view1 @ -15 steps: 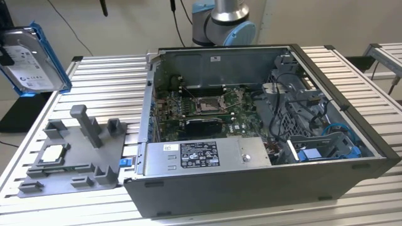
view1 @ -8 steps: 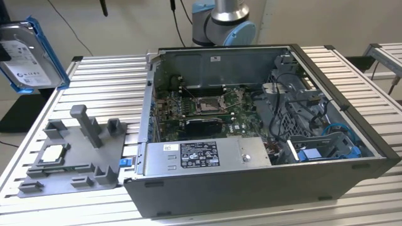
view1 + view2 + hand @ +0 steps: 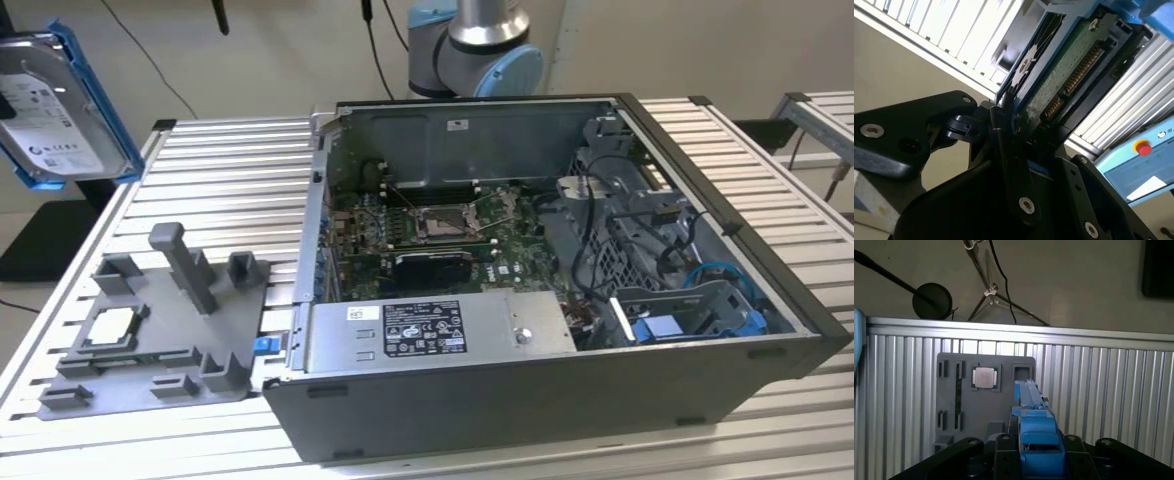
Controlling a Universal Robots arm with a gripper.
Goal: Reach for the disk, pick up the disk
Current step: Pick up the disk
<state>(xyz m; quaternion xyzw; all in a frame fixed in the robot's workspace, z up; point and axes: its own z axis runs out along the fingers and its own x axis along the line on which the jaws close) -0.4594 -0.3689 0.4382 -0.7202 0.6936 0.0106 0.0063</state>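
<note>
High at the exterior view's left edge, the disk (image 3: 54, 100) hangs in the air, its white label facing the camera and its blue bracket running along its side. It is lifted off the slatted metal counter (image 3: 214, 170) and well apart from the open computer case (image 3: 561, 390), which lies on the counter towards the exterior view's right with its circuit boards and cables exposed. Below the disk, beside the case, a grey holder (image 3: 147, 330) rests on the counter with a small square chip (image 3: 110, 325) seated in it.

The black jaws are clamped on the disk. In the second wrist view they pinch one end of the disk (image 3: 1064, 75), whose green circuit board and gold connector pins face the camera. In the first wrist view the disk (image 3: 1036, 432) appears edge-on as a narrow blue strip between the jaws, with the holder (image 3: 949, 390), the chip (image 3: 985, 377) and the counter (image 3: 1104, 380) beyond it.

The arm's (image 3: 474, 45) grey and pale blue joint stands behind the case and rises out of the exterior view.
</note>
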